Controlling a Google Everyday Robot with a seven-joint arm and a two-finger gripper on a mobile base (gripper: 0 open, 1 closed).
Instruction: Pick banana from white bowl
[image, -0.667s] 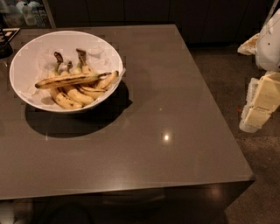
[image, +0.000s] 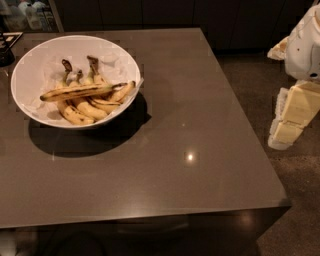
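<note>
The white bowl (image: 35, 67) stands on the far left of the dark table. In it the long, nearly straight banana (image: 80, 91) with a dark streak lies across a bunch of shorter curved bananas (image: 82, 110) with dark upright stems. Its thin tip points right toward the bowl's rim. My gripper (image: 287, 131) hangs off the table's right edge, far right of the bowl, well above table height and above the floor. It holds nothing that I can see.
The dark table (image: 190, 125) reaches from the bowl to its right edge (image: 260, 150) and front edge. A white part of the robot's arm (image: 305, 45) is at the upper right. A dark object (image: 6, 52) stands at the far left edge.
</note>
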